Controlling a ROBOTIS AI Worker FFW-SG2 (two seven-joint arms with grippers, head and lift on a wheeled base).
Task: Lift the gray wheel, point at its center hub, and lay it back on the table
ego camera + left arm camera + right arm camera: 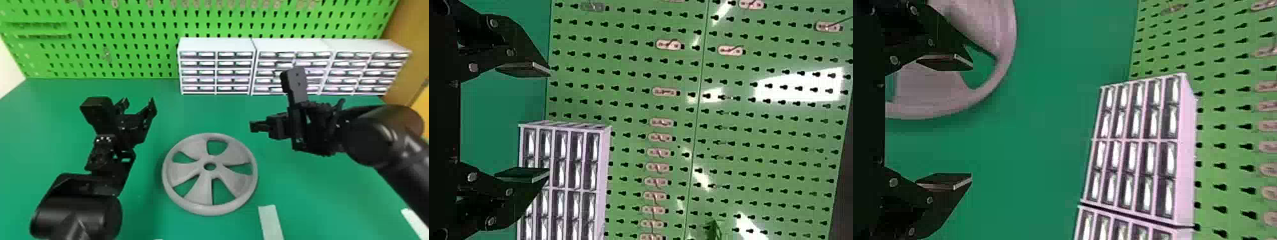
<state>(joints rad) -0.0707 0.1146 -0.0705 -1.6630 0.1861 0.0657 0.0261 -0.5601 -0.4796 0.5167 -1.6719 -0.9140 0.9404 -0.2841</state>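
Observation:
The gray wheel [210, 209] lies flat on the green table [137, 220], its round center hub hole facing up. Left of the wheel and beyond its near half, my left gripper [138, 103] stands open above the table. The left wrist view has the same gripper [549, 122] with a wide gap between its fingers. My right gripper [255, 126] is up and to the right of the wheel, apart from it. In the right wrist view the right gripper [972, 120] is open, with part of the wheel [1008, 40] farther off past one finger.
White drawer cabinets [217, 44] line the table's back right, in front of a green pegboard [127, 57]. A pale strip [270, 221] lies on the table at the wheel's near right, and another [415, 220] near the right edge.

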